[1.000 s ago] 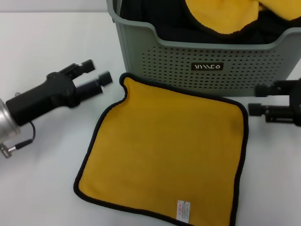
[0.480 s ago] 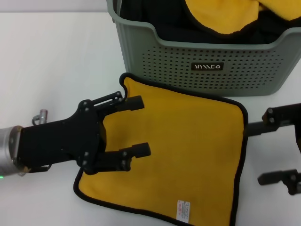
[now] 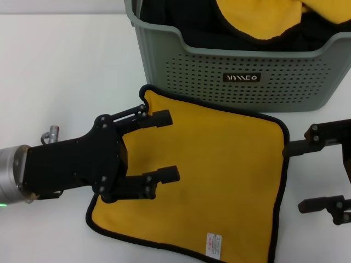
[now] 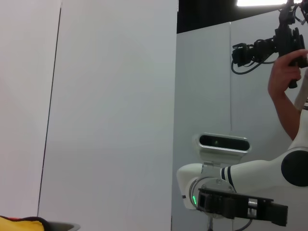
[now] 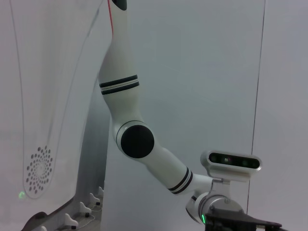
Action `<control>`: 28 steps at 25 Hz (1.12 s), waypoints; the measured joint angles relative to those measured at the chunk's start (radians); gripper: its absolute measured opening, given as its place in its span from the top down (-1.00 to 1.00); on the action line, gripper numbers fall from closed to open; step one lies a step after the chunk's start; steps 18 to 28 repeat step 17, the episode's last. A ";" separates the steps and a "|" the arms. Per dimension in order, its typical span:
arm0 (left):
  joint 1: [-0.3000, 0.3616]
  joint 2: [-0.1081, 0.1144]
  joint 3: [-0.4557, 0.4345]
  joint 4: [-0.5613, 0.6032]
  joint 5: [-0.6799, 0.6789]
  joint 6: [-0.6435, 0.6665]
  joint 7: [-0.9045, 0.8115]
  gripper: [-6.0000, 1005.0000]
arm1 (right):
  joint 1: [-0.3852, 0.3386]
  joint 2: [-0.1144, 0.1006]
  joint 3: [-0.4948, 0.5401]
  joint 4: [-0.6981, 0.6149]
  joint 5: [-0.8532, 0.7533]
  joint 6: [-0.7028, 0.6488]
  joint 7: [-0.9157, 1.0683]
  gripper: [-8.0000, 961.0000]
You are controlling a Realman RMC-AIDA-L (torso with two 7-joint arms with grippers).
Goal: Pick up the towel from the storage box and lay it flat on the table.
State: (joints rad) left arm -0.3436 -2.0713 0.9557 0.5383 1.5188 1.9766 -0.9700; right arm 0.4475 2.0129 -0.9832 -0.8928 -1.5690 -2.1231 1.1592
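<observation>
On the white tabletop [image 3: 66, 60], one square yellow black-edged towel [image 3: 219, 175] lies flat before one grey-green perforated storage box [image 3: 241, 76]; two end effectors, left [image 3: 164, 147] and right [image 3: 321, 169], both spread.

White, illegible lettering on the storage box's [image 3: 241, 60] black logo plate [image 3: 241, 78].

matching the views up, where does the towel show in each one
Head view: towel flat on the table before the box, left gripper over its left part.
Left wrist view: not surely; only a yellow scrap at the bottom corner.
Right wrist view: not in it.
Shared landmark: none that I can tell.
</observation>
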 joint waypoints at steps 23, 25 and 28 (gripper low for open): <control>0.006 -0.003 -0.001 -0.002 0.001 0.002 0.010 -0.63 | 0.004 0.001 0.008 0.026 0.001 0.007 -0.028 -0.22; 0.006 -0.003 -0.001 -0.002 0.001 0.002 0.010 -0.63 | 0.004 0.001 0.008 0.026 0.001 0.007 -0.028 -0.22; 0.006 -0.003 -0.001 -0.002 0.001 0.002 0.010 -0.63 | 0.004 0.001 0.008 0.026 0.001 0.007 -0.028 -0.22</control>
